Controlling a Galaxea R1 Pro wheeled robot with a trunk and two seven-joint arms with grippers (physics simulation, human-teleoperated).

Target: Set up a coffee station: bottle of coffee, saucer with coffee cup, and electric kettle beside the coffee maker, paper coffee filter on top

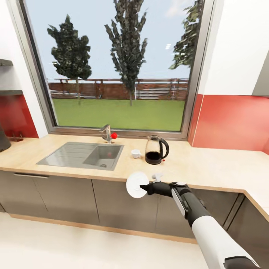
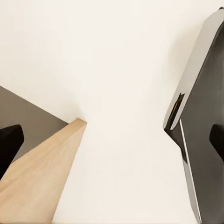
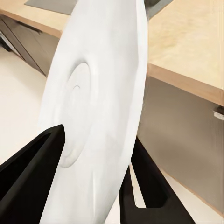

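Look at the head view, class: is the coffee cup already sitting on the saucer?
No: the coffee cup stands on the countertop beside the electric kettle, while the right gripper holds the saucer off the counter's front edge.

Head camera facing countertop (image 1: 209, 164), window (image 1: 119, 63)

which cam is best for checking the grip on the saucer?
Right wrist view: the saucer is seen close up and edge-on, with a black finger on each side of its rim. Head view shows the saucer small, held by the right gripper before the counter.
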